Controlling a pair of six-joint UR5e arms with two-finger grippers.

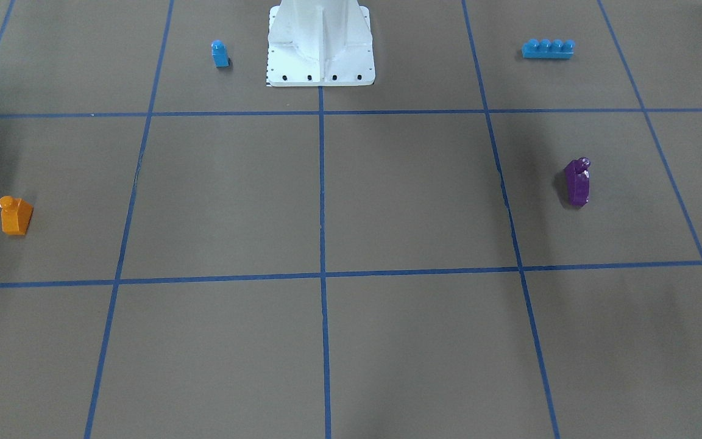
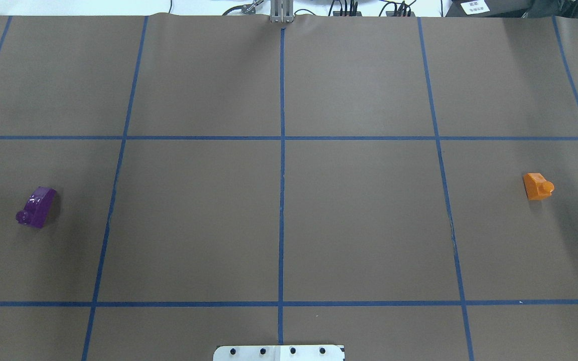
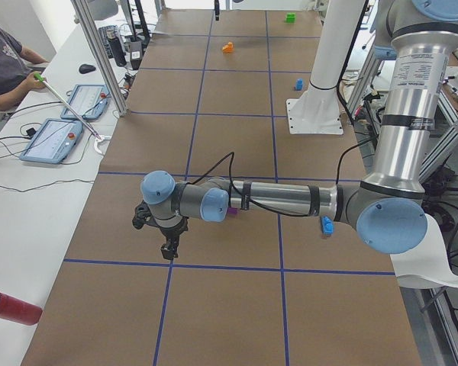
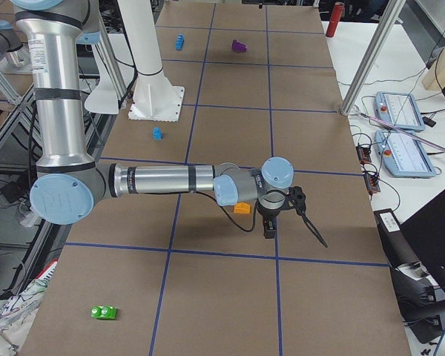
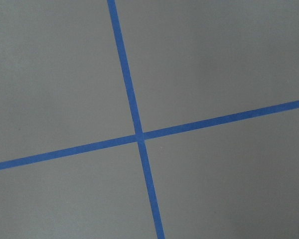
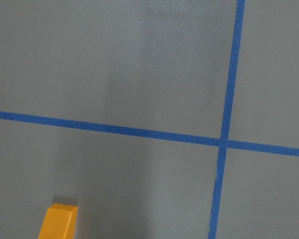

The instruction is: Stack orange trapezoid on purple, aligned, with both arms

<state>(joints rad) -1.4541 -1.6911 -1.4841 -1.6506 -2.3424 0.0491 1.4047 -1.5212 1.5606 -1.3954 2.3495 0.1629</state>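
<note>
1. The orange brick (image 2: 538, 186) stands alone on the brown table (image 2: 359, 220), far out on the robot's right side, with its stud on top.
2. The purple brick (image 2: 38, 206) stands far out on the left side, well apart from the orange one. They are not stacked.
3. The right gripper (image 4: 269, 226) points down over the table, near the orange brick. I only see it from the side, so I cannot tell if its fingers are apart or together.
4. The left gripper (image 3: 168, 248) points down near the purple brick. I cannot tell how wide it is either.
5. The right wrist camera shows one orange corner at the bottom. The left wrist camera shows only table and crossing blue lines (image 5: 138, 135).
6. A small blue brick (image 1: 220, 53) and a long blue brick (image 1: 547, 49) stand on either side of the white post (image 1: 320, 42).
7. A green brick (image 4: 104, 312) lies near a table corner.
8. A person (image 3: 4, 65) sits at the side desk.
</note>
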